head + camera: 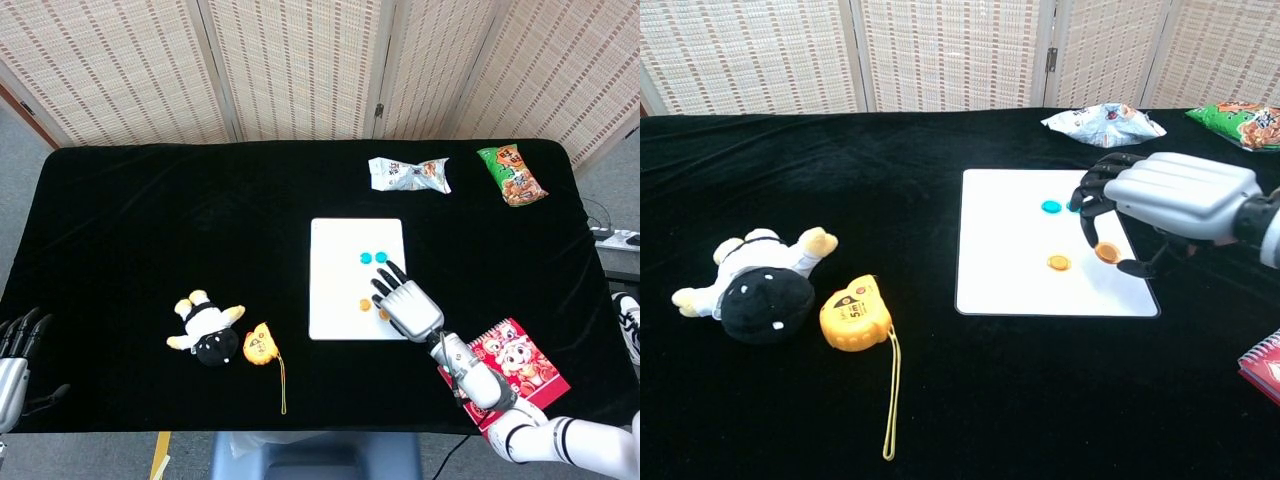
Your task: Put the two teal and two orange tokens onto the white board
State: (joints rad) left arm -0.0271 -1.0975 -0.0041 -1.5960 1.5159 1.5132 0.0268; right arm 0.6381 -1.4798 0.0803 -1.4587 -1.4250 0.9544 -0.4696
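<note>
The white board lies mid-table. On it sit two teal tokens; in the chest view one teal token shows whole and the other is half hidden behind my right hand. One orange token lies on the board. My right hand hovers over the board's right side and pinches a second orange token between thumb and a finger, just above the surface. My left hand rests off the table's near-left corner, fingers apart, holding nothing.
A panda plush and a yellow tape measure lie left of the board. Two snack bags sit at the far right. A red notebook lies near the right front edge.
</note>
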